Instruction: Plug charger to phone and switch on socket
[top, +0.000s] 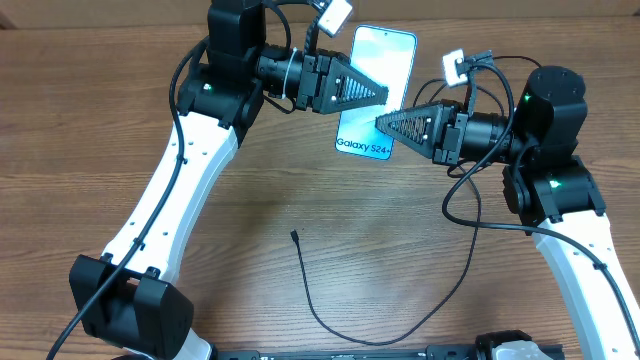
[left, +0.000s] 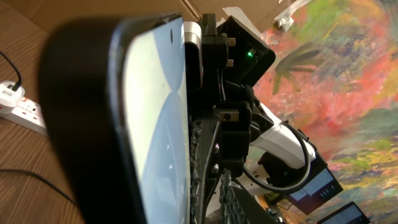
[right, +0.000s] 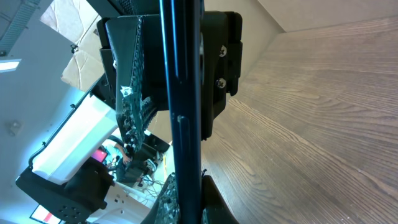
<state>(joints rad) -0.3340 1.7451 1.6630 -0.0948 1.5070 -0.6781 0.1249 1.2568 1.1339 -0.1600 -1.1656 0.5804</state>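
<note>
Two grippers, one phone, one loose cable, one power strip

1. Phone (top: 378, 55): blue screen turned up to the overhead camera, "Galaxy S24" lettering at its near end. It appears lifted clear of the table (top: 100, 60). Judged reason: a raised phone leaves its edges open to a connector.

2. Right gripper (top: 383, 122): jaws pinched thin on the phone's near corner. The right wrist view shows the phone edge-on, rising from between its fingers. Judged role: main hold.

3. Left gripper (top: 380, 95): reaches in from the opposite side, one finger on each face of the phone. The jaws merely flank the phone for now. Judged role: to take the phone over from the right gripper.

4. Charger (top: 308, 290): thin black cable lying slack on the table, well apart from the phone. Its connector tip (top: 295, 235) is free and held by neither gripper.

5. Socket (left: 22, 112): white strip with red markings at the left edge of the left wrist view, out of the overhead frame. A white plug (left: 17, 87) is seated in it, probably the charger's. Switch position too small to read
</note>
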